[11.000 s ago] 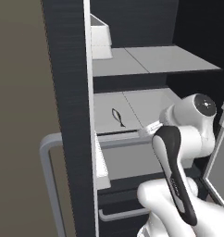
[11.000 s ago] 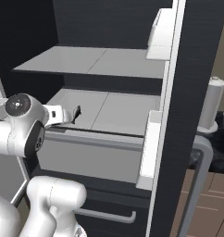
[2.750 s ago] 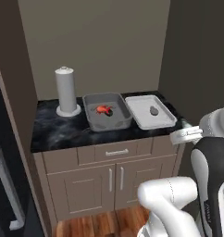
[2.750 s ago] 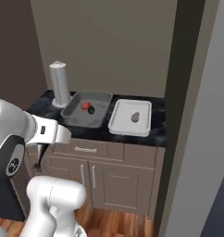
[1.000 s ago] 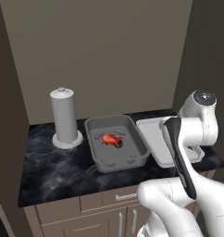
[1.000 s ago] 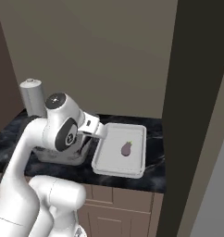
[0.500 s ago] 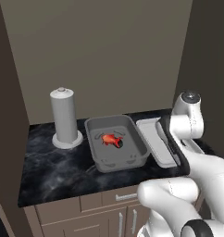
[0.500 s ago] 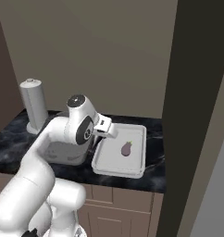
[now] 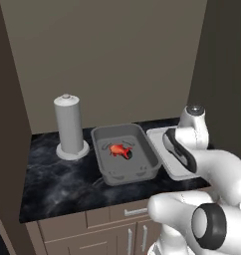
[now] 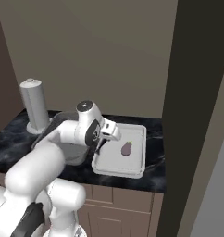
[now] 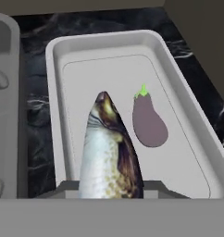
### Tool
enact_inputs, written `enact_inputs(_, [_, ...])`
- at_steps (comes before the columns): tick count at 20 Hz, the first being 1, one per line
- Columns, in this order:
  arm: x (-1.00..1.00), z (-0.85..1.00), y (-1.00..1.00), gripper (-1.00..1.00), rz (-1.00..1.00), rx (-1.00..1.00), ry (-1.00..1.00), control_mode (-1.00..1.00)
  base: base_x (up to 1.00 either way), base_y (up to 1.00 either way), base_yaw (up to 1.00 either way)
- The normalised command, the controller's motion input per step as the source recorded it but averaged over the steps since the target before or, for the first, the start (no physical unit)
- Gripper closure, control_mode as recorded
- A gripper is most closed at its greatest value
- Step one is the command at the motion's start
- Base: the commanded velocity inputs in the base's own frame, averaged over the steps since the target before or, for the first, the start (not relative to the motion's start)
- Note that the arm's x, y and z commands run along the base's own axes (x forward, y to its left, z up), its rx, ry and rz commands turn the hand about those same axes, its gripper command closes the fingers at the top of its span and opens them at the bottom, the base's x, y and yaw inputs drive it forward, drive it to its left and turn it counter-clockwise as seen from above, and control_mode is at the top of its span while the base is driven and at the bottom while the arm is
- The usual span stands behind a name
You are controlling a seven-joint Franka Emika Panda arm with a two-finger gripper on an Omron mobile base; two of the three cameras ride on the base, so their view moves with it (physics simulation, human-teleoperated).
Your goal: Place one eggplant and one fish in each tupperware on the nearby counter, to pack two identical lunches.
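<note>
Silver-brown fish (image 11: 109, 150) pinched in the gripper (image 11: 109, 185), jaws closed around the middle of its body, head pointing out over the white tupperware (image 11: 188, 134); hand view shows this fish, the right base view only a dark bit of it below the gripper. Purple eggplant (image 11: 148, 121) lies flat on that tupperware's floor, just beside the held fish; right base view also shows the eggplant (image 10: 127, 148) in the white tupperware (image 10: 137, 163), with the gripper (image 10: 101, 144) at the container's left edge. Left base view: grey tupperware (image 9: 151, 167) sits just left of the white tupperware (image 9: 168, 164), touching or nearly so, with a small red-orange fish (image 9: 119, 150) and a dark item I can't identify next to it; arm covers most of the white one. Tall grey cylinder on a round base (image 9: 68, 127) stands left of the grey tupperware, all on a black marble counter (image 9: 53, 184). Versus half a second ago: base views unshifted, wrist has swung further over the white tupperware; red fish and eggplant unmoved.
</note>
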Motion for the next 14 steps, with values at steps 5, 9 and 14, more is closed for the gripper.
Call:
enact_inputs(5, [0.36, -0.39, -0.2, 1.0, 0.0, 0.0, 0.02, -1.0, 0.0, 0.0, 0.0])
enact_inputs(9, [0.59, -0.27, -0.08, 1.0, 0.03, 0.0, 0.06, -1.0, 0.0, 0.0, 0.0])
enact_inputs(14, [0.7, -0.25, 0.0, 1.0, 0.06, 0.0, 0.04, -1.0, 0.0, 0.0, 0.0])
